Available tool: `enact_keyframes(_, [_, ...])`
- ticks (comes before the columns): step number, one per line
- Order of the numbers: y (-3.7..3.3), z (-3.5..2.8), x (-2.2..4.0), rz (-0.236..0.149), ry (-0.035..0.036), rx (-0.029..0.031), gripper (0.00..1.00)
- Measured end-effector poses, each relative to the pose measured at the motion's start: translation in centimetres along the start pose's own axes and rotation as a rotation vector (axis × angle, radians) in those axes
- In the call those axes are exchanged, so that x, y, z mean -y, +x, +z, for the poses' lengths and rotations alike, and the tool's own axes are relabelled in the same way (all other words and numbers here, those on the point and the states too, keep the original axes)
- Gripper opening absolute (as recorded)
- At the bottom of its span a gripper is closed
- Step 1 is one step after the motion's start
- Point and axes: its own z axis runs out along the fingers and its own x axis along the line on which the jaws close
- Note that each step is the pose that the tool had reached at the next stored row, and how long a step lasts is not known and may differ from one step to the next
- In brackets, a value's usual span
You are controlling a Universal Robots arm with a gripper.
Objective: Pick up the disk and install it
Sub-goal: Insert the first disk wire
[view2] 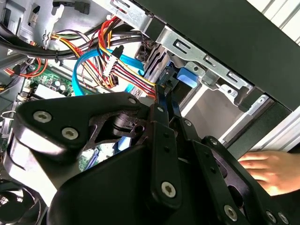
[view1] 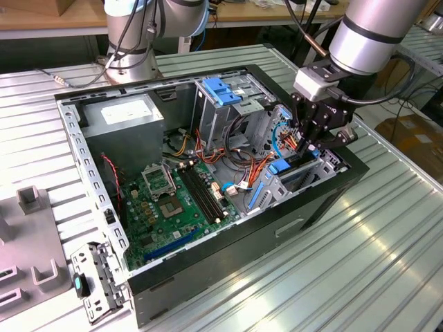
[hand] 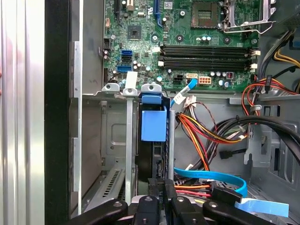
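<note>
The disk [hand: 152, 157] stands on edge in a slot of the metal drive cage [hand: 115, 140] at the front of the open computer case [view1: 304, 207]. Its dark body and blue side rail [hand: 153, 125] show in the first wrist view. In the second wrist view the rail's blue end [view2: 190, 77] sits at the cage's mouth. My gripper [hand: 158, 185] reaches down into the cage from above, shut on the disk's upper edge. The exterior view has the gripper [view1: 304, 149] low over the cage, with the disk's blue rail [view1: 278, 167] just below it.
Bundled red, yellow and orange wires [hand: 206, 131] and a blue flat cable [hand: 211, 176] crowd the space beside the cage. The motherboard [view1: 173, 204] and grey power supply [view1: 128, 114] lie deeper in the case. A person's hand [view2: 269, 169] rests near the case's outer wall.
</note>
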Motion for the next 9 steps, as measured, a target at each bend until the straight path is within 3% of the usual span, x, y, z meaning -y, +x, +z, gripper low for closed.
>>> enact_keyframes(5, [0.0,-0.04,0.0,0.0,0.0001,0.0009,0.18])
enact_keyframes(6, [0.01,-0.33,0.01,0.0,0.0,0.0005,0.24])
enact_keyframes(9, [0.02,-0.84,0.02,0.0,0.0,0.0003,0.24])
